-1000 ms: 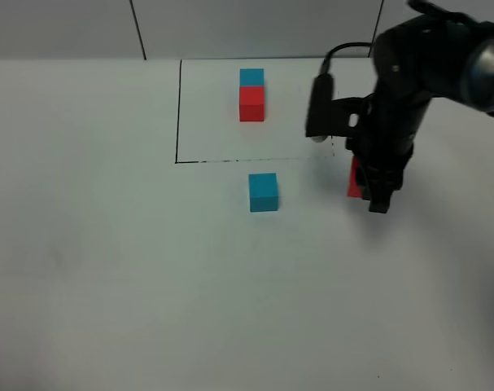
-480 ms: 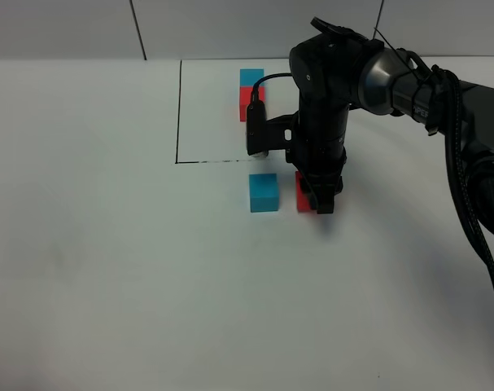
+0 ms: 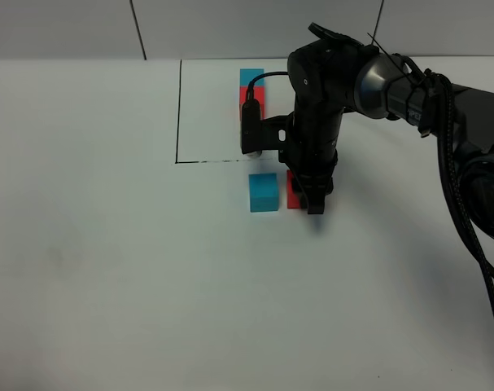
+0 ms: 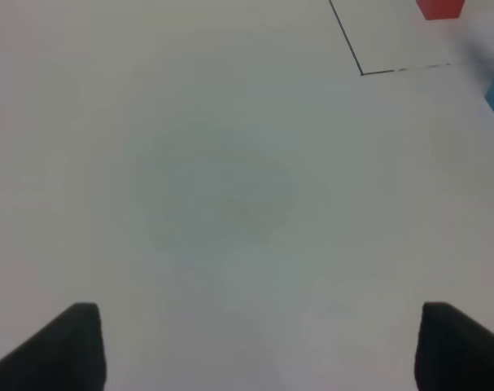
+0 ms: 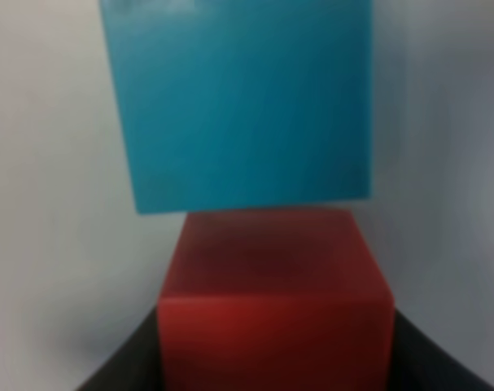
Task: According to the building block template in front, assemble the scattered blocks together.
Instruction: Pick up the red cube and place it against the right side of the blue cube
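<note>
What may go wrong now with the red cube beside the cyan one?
1. The red cube in the right gripper sits close beside the cyan cube; a further push may slide the cyan one away.
2. The template has cyan behind red, so this side-by-side pair may not match.

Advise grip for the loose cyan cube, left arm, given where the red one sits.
Come top-down with the left gripper, probably closing on the near and far faces of the cyan cube. It sits flat. Its right face is crowded by the red cube in the right gripper, while those two faces look free.
</note>
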You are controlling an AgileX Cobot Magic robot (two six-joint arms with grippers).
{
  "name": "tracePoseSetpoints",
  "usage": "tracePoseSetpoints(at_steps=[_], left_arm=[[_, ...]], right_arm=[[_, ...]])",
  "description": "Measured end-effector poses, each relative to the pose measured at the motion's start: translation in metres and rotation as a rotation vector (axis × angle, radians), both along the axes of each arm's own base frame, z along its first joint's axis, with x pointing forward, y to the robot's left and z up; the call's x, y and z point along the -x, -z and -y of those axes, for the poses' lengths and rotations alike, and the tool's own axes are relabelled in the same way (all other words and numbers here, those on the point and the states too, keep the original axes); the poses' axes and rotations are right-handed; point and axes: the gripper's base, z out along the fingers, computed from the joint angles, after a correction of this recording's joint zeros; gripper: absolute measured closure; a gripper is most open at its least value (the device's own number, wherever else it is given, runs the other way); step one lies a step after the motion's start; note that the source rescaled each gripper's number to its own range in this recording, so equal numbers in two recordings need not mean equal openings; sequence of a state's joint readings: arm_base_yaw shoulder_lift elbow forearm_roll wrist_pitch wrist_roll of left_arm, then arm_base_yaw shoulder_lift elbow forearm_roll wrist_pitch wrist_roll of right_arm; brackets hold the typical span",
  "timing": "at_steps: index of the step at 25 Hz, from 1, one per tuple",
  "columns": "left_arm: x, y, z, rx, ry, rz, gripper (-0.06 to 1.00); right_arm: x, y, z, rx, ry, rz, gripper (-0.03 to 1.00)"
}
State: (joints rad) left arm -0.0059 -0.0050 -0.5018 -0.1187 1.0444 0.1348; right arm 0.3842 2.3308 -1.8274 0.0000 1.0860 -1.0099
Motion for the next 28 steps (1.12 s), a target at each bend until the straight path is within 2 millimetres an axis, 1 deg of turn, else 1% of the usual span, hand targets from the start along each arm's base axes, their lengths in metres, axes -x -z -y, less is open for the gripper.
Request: tracePoseSetpoints(at_steps=[14, 28], left_arm=[[0.0, 0.0, 0.0, 0.0, 0.0, 0.0, 0.26], [0.0, 0.0, 0.0, 0.0, 0.0, 0.0, 0.26]], right_arm=[[-0.0028, 0.007, -0.0036, -0.035, 0.015, 0.003, 0.97], [-0.0019, 0.0068, -0.0047, -0.05, 0.026, -0.012, 0.97]])
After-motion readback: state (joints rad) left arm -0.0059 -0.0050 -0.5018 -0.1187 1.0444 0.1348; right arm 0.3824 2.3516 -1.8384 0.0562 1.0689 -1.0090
